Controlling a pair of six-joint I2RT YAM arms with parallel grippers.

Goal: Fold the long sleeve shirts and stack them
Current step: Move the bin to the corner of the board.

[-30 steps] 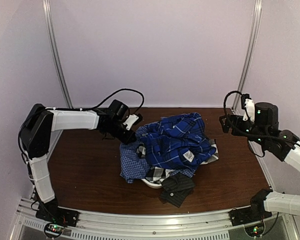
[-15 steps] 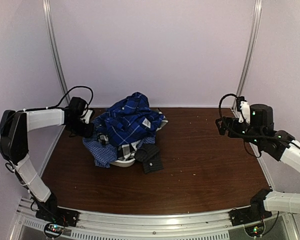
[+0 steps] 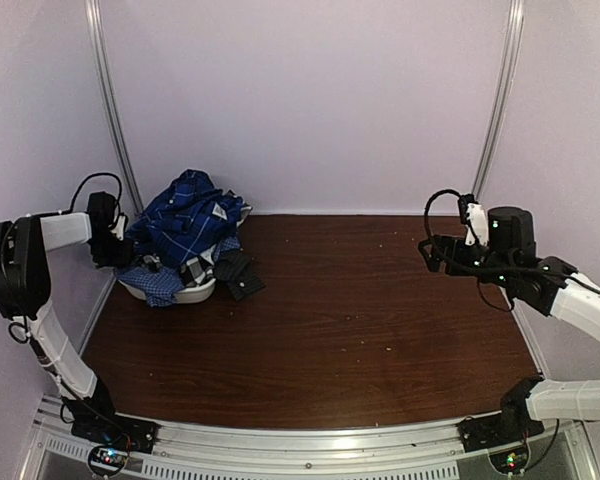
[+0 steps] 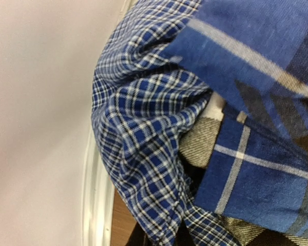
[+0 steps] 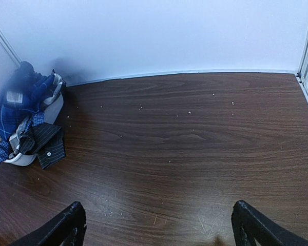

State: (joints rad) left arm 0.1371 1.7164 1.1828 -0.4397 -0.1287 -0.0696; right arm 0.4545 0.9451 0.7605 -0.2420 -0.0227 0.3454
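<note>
Got the left gripper clamped almost shut, jammed into the left edge of a heap of crumpled button-up cloth shirts. Can't see its fingers in the wrist view, just a bunched fold of the pale-blue small-check shirt drawn in tight. Got the right gripper gaping wide over the bare dark brown wooden table, holding nothing, well apart from the heap.

Found the heap way off in the far-left corner, right by the wall. Topped with the royal-blue plaid shirt with thin white lines, white neck label facing up. Spotting the check one spilling out low on the left, a bit of black-and-white plaid shirt in the middle, and a dark pinstripe shirt poking out onto the table. Also something white and rounded under it all, can't tell what.

No real long axis, just a lump. Only the pinstripe bit pointing anywhere, out toward the right and the near side.
</note>
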